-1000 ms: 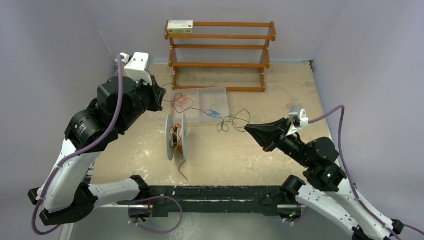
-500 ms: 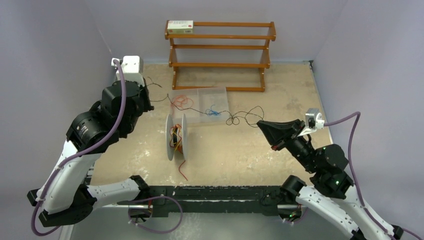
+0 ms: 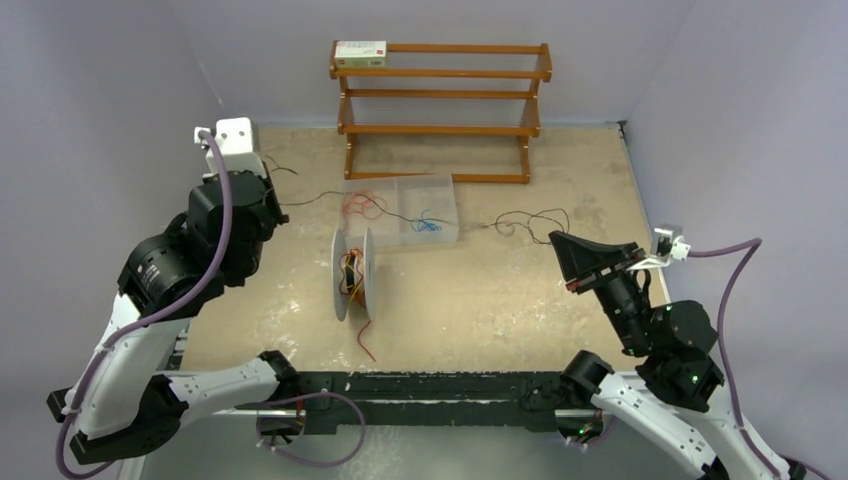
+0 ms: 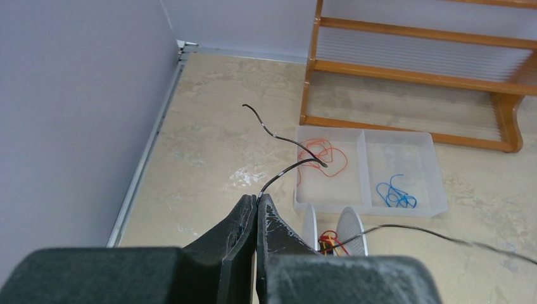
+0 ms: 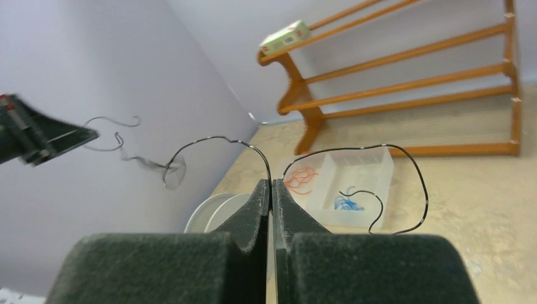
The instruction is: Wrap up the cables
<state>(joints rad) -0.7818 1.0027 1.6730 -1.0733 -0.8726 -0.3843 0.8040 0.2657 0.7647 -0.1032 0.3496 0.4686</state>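
A thin black cable stretches across the table above the clear tray. My left gripper is shut on one end of it at the left. My right gripper is shut on the other end at the right, with loose loops beside it. The grey-white spool stands upright in the middle with red, orange and black cables wound on its core. A red cable trails from the spool toward the front. Orange cable lies in the tray.
The tray also holds a blue wire in its right compartment. A wooden rack stands at the back with a small box on its top shelf. Walls close in on both sides.
Both arms have drawn apart, the left toward the left wall and the right toward the right edge. The black cable between them has been pulled straighter.
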